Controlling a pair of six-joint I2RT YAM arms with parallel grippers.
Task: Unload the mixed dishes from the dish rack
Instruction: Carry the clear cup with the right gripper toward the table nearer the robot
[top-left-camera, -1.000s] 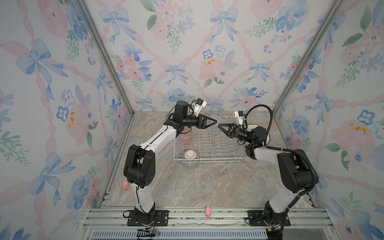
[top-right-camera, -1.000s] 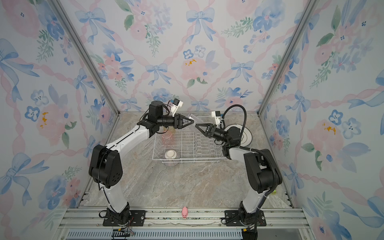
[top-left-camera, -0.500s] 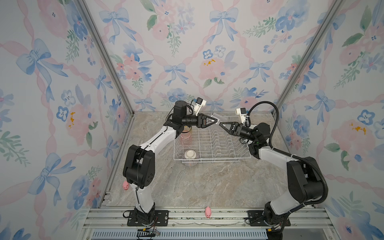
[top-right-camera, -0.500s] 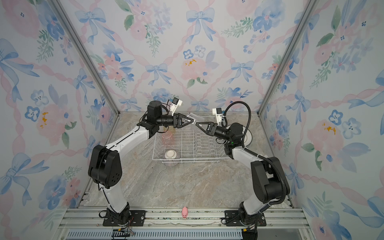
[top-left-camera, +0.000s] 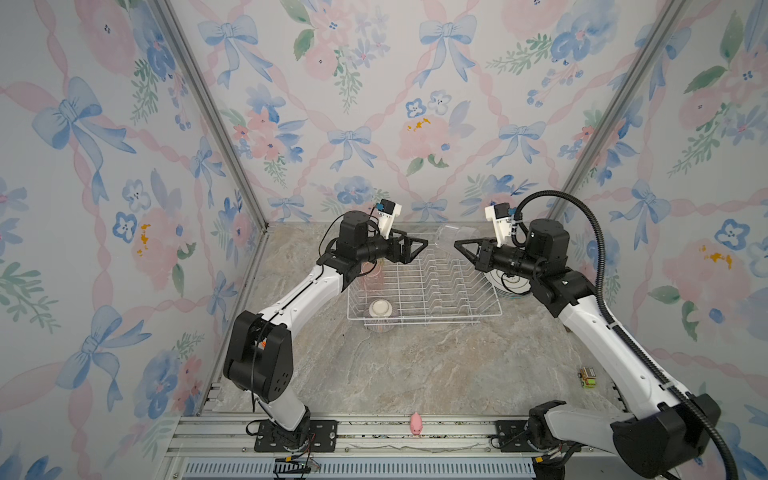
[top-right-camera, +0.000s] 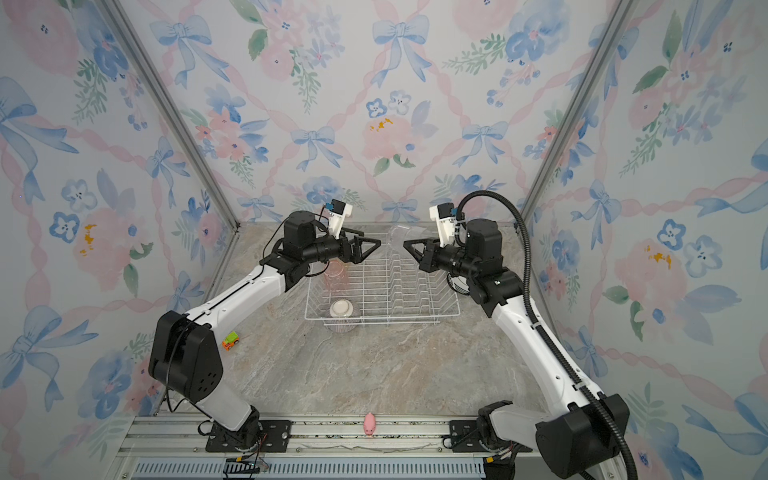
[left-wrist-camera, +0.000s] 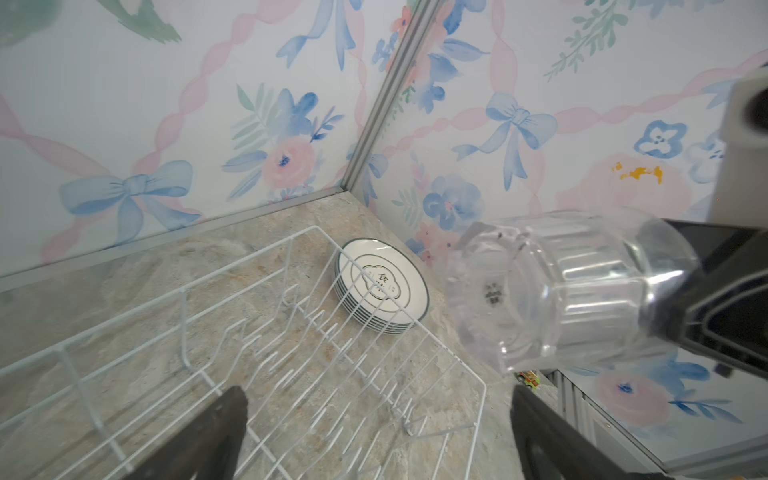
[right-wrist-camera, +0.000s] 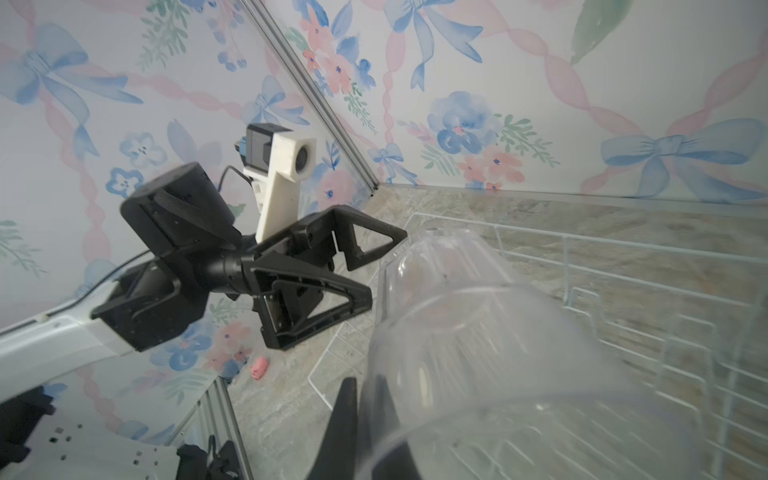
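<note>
My right gripper (right-wrist-camera: 361, 386) is shut on the wall of a clear glass tumbler (right-wrist-camera: 478, 353), one finger inside the rim and one outside. It holds the tumbler (top-left-camera: 451, 235) on its side above the back of the white wire dish rack (top-left-camera: 424, 319). My left gripper (left-wrist-camera: 376, 401) stands open and empty, facing the tumbler (left-wrist-camera: 561, 286) a little apart from it. In both top views an upturned purplish ribbed bowl (top-left-camera: 381, 314) sits in the rack's near left corner. A pink tumbler (top-right-camera: 336, 274) stands behind it under the left arm. Several dark-rimmed white plates (left-wrist-camera: 381, 286) lie stacked on the table to the right of the rack.
A pink pig toy (top-left-camera: 416, 424) lies on the front rail. One small toy car (top-right-camera: 230, 340) sits by the left wall and another small toy (top-left-camera: 587, 378) by the right arm. The flowered walls stand close behind the rack.
My left gripper's jaws have spread wide. The right gripper has drawn slightly back to the right with the clear tumbler, and the right elbow has swung outward.
</note>
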